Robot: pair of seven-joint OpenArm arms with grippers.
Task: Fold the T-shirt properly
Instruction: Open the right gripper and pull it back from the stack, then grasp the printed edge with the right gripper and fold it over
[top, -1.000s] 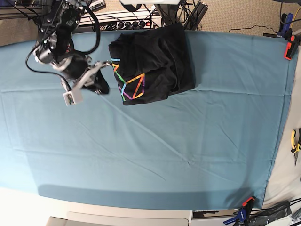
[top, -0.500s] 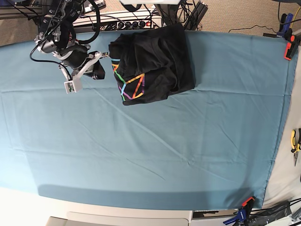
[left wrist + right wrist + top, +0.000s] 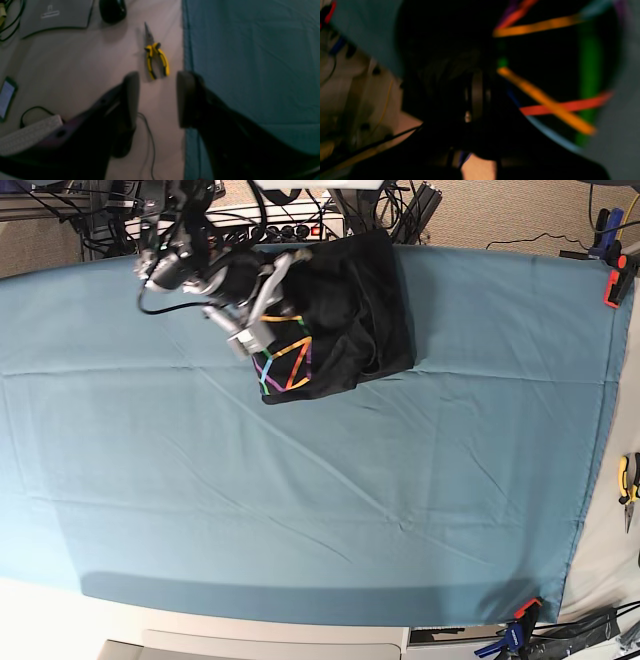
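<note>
The T-shirt [image 3: 340, 310] lies bunched at the far middle of the teal table cloth [image 3: 320, 480], black, with its rainbow line print [image 3: 285, 365] showing at the front left corner. My right gripper [image 3: 275, 290] hovers over the shirt's left edge. In the blurred right wrist view its fingers [image 3: 477, 95] stand pressed together against the black cloth of the T-shirt [image 3: 545, 50], and nothing shows between them. My left gripper [image 3: 157, 100] is open and empty over the bare tabletop beside the cloth's edge. The left arm is outside the base view.
Yellow-handled pliers [image 3: 156, 60] lie just ahead of the left gripper, and the pliers [image 3: 627, 480] also show at the base view's right edge. A phone [image 3: 6, 97], a keyboard [image 3: 27, 135] and a mouse [image 3: 112, 10] lie further off. Clamps [image 3: 615, 280] pin the cloth's corners.
My right arm swung from the cloth left of the T-shirt up and to the right, and now stands over the shirt's left edge. The shirt's left part has shifted to the right.
</note>
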